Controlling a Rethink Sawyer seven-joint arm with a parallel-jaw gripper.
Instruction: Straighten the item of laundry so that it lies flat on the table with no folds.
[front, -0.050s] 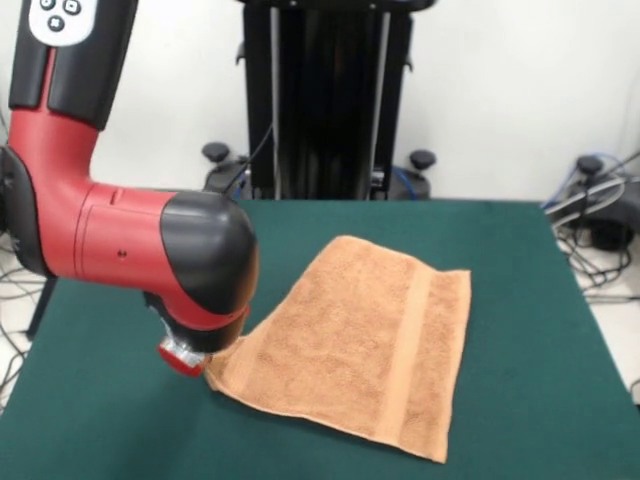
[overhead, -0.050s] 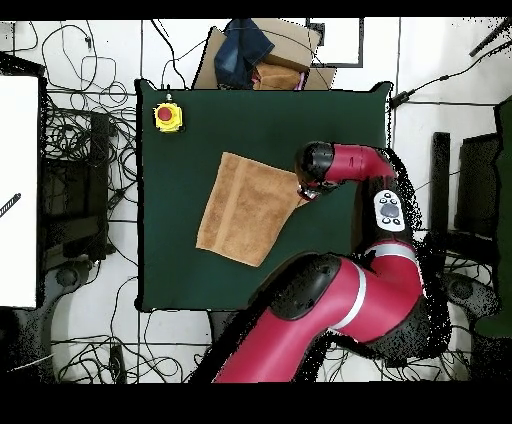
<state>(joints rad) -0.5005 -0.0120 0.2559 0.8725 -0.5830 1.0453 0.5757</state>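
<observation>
On the dark green felt worktop (front, -0.050s: 520, 330) lies the light orange-tan terry-cloth hand towel (front, -0.050s: 365, 345), spread mostly flat and set at a slant, a woven stripe band (front, -0.050s: 408, 350) running across it near one short end. Its near-left corner in the front view sits right under the red and black arm's gripper (front, -0.050s: 190, 360), which hangs low at that corner, touching or just above it. Whether the fingers are apart or clamped on the cloth cannot be told. A yellow box with a red button (overhead, -0.050s: 168, 117) stands on a worktop corner, well apart from the towel
</observation>
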